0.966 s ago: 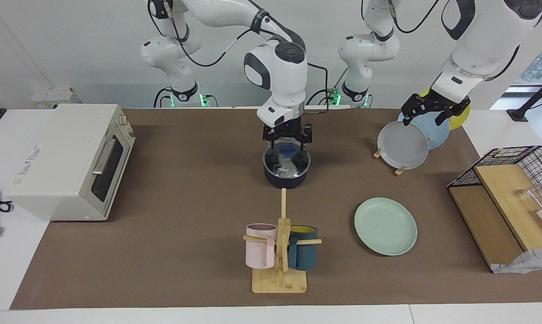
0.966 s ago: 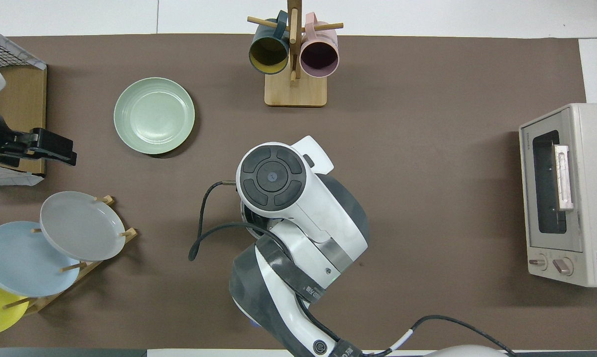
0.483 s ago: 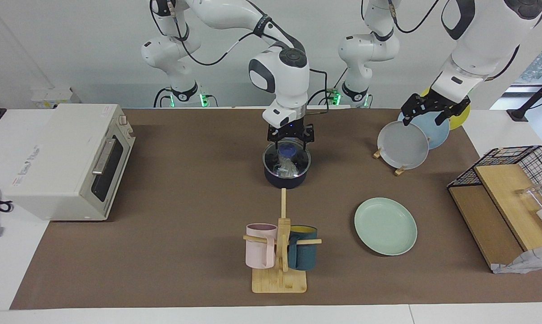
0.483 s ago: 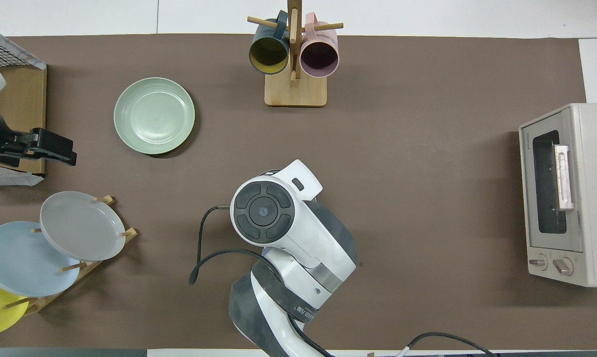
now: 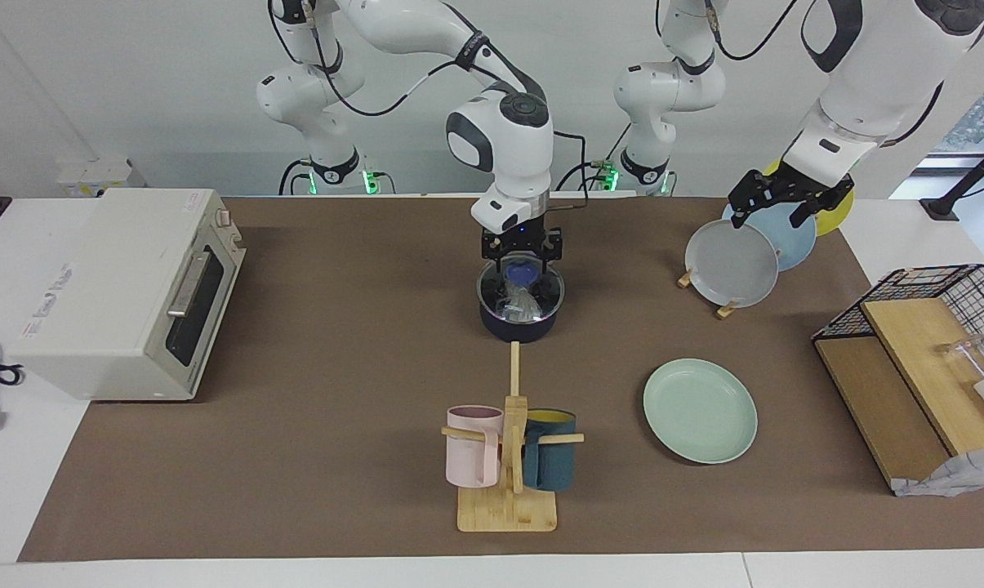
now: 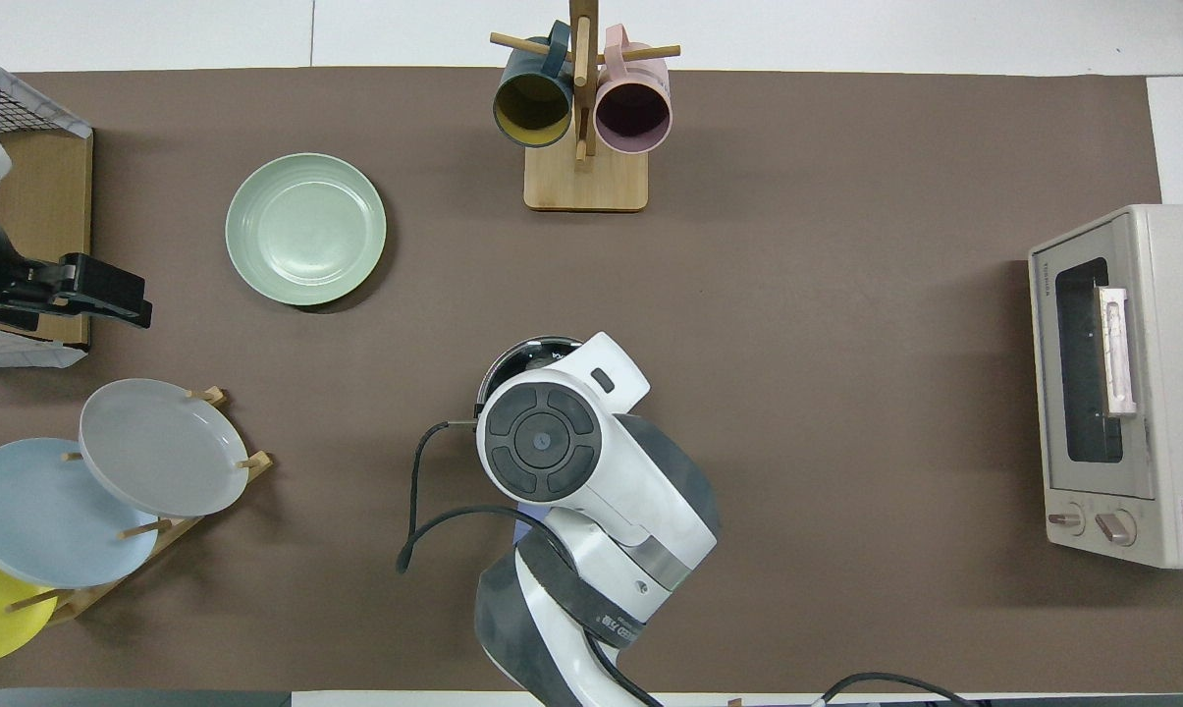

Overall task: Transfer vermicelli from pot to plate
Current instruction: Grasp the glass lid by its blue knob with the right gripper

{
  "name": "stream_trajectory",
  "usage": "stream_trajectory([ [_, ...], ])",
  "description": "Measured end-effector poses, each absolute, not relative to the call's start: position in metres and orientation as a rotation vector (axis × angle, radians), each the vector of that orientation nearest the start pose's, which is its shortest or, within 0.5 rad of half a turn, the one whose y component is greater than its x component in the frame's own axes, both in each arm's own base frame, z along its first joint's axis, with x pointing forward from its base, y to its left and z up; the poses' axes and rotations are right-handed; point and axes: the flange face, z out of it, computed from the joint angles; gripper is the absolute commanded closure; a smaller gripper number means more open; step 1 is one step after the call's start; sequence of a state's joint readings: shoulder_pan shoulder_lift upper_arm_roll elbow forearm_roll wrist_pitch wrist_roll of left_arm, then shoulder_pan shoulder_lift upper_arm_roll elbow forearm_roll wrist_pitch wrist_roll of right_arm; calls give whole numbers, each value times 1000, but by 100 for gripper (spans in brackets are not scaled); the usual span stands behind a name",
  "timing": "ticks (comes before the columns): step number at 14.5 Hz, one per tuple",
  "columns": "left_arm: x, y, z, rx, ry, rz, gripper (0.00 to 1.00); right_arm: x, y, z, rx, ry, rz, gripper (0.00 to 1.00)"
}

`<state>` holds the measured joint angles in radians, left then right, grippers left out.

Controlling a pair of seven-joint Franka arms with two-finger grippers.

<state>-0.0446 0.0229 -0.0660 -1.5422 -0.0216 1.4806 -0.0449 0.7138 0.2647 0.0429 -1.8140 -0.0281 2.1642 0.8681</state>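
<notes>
The dark navy pot (image 5: 518,325) stands mid-table with a glass lid (image 5: 543,291) on it. The translucent white vermicelli (image 5: 523,305) shows through the lid, inside the pot. My right gripper (image 5: 522,260) points down over the lid's blue knob (image 5: 523,269), open, with a finger on either side of the knob. In the overhead view the right arm covers most of the pot (image 6: 514,359). The mint-green plate (image 5: 700,411) lies bare, farther from the robots and toward the left arm's end; it also shows in the overhead view (image 6: 305,229). My left gripper (image 5: 788,200) waits high beside the plate rack.
A wooden rack with a grey plate (image 5: 731,263), a light blue and a yellow plate stands at the left arm's end. A mug tree (image 5: 508,457) with a pink and a teal mug stands farther out than the pot. A toaster oven (image 5: 124,290) and a wire basket (image 5: 924,327) flank the table.
The right arm's wrist has drawn back toward the robots while its gripper stayed over the lid's knob. The lid stays on the pot. The left arm has not moved.
</notes>
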Motion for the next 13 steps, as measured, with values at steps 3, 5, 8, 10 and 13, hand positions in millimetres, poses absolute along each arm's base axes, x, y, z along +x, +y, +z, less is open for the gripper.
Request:
stream_trajectory([
  [3, 548, -63, 618, -3153, 105, 136, 0, 464, 434, 405, -3072, 150, -122, 19],
  [5, 548, -63, 618, -3153, 106, 136, 0, 464, 434, 406, -3066, 149, -129, 19],
  [8, 548, -65, 618, -3153, 111, 133, 0, 464, 434, 405, -3065, 149, -131, 23],
  [10, 548, -66, 618, -3153, 113, 132, 0, 463, 433, 401, -3062, 144, -136, 36],
  [13, 549, -64, 618, -3154, 107, 129, 0, 462, 433, 399, -3062, 124, -139, 48],
])
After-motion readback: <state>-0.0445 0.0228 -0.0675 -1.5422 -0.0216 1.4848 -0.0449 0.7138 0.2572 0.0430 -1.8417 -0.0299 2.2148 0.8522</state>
